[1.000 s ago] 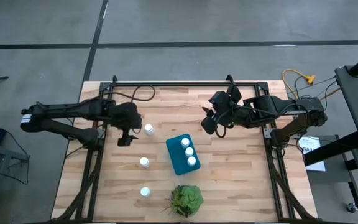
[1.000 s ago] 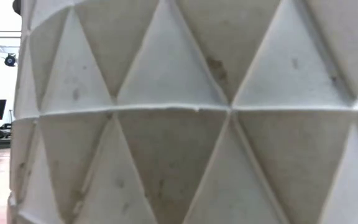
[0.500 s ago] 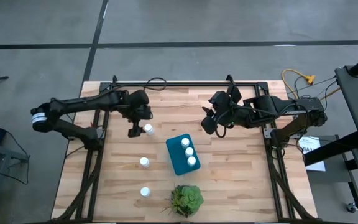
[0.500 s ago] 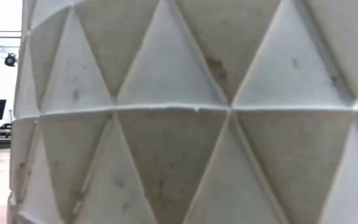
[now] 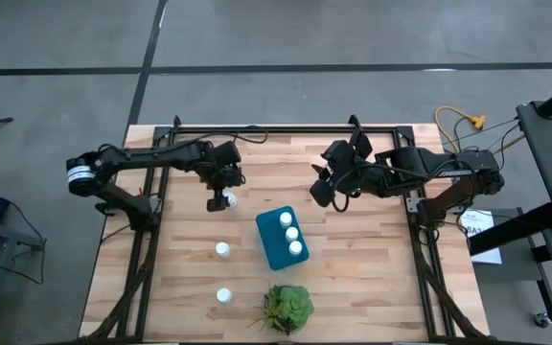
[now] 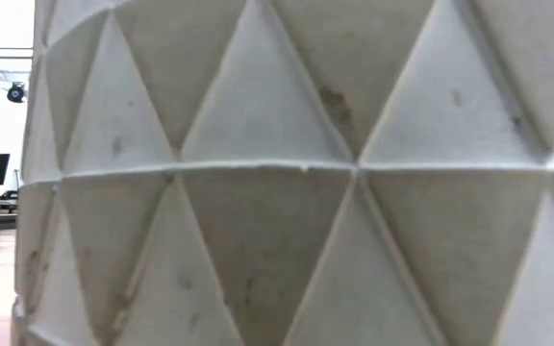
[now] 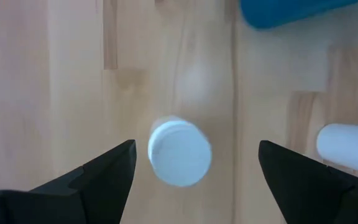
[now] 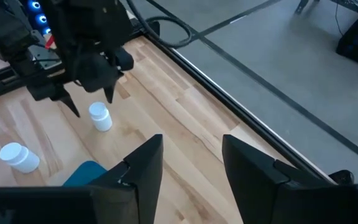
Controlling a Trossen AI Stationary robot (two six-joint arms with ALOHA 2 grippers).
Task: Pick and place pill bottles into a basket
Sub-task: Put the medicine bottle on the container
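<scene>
left gripper (image 5: 220, 195) hovers over a loose pill bottle (image 5: 229, 200) with fingers spread wide, the cap (image 7: 179, 152) between them but off toward one finger. risk: coming down off-centre, a fingertip clips the cap and tips or rolls the bottle toward the teal basket (image 5: 282, 238), which holds three bottles; two more stand on the table (image 5: 353, 278). right gripper (image 5: 329, 187) waits apart from the basket, fingers partly apart, empty.

A pale wooden tabletop (image 5: 353, 278) was surrounded by grey concrete floor (image 5: 286, 34); a yellow cable (image 5: 460, 121) was seen at two o'clock.
</scene>
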